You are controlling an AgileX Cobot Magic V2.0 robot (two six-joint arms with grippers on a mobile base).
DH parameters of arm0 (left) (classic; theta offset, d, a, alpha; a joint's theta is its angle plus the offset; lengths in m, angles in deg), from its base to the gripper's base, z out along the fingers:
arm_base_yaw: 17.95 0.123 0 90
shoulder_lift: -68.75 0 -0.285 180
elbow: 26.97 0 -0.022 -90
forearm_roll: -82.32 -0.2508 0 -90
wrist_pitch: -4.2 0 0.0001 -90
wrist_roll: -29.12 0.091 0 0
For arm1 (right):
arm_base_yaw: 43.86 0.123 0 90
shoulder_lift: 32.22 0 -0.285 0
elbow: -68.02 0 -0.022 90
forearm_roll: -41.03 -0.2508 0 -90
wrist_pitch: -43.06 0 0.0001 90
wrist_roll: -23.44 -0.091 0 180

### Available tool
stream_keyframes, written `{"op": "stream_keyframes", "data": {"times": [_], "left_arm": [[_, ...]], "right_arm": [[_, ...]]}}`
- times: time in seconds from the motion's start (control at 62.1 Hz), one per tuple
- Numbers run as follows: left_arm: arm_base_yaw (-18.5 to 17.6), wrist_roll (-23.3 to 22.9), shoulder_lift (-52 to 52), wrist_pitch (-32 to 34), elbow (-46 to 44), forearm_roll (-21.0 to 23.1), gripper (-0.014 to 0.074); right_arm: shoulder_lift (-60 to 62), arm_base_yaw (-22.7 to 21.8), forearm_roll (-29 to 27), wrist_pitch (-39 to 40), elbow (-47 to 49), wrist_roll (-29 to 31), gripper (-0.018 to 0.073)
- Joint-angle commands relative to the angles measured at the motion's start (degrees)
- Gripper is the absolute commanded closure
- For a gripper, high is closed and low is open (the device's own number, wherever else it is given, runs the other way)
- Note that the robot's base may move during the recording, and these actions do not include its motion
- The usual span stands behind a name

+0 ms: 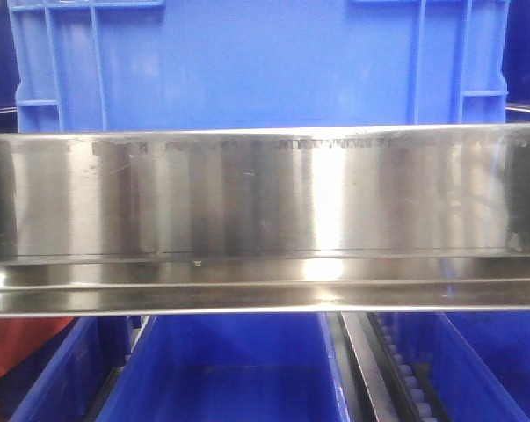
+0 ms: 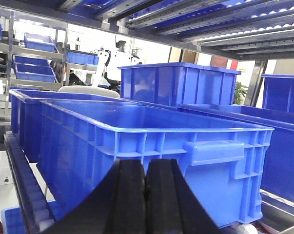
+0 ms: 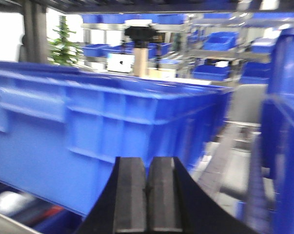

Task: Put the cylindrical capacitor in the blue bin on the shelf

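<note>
The shelf's shiny steel front rail (image 1: 265, 215) fills the front view, with a blue bin (image 1: 256, 61) above it and more blue bins (image 1: 229, 369) below. My left gripper (image 2: 146, 168) is shut with nothing showing between its black fingers, level with the end wall of a long blue bin (image 2: 151, 141). My right gripper (image 3: 147, 165) is shut and looks empty, in front of the side of another blue bin (image 3: 103, 122). The cylindrical capacitor is not in view. Neither gripper shows in the front view.
Roller tracks (image 1: 396, 360) run between the lower bins. A taller blue bin (image 2: 178, 84) stands behind the long one, and a roller track (image 2: 25, 185) runs to its left. Shelf rollers (image 2: 205, 22) hang overhead. A steel track (image 3: 225, 151) lies right of the right gripper.
</note>
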Motion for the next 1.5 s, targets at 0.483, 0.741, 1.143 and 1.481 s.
{"op": "stream_keyframes", "data": {"times": [0.483,0.741,1.143,1.481], "left_arm": [[0.22,0.0,0.35,1.23,0.14,0.52,0.0707],[0.22,0.0,0.35,1.23,0.14,0.52,0.0707],[0.22,0.0,0.35,1.23,0.14,0.52,0.0707],[0.22,0.0,0.35,1.23,0.14,0.52,0.0707]], "right_arm": [[9.08,-20.56,-0.55,11.06,-16.33,-2.97,0.0727],[9.08,-20.56,-0.55,10.81,-16.33,-2.97,0.0727],[9.08,-20.56,-0.55,8.53,-16.33,-2.97,0.0727],[9.08,-20.56,-0.55,8.53,-16.33,-2.97,0.0727]]}}
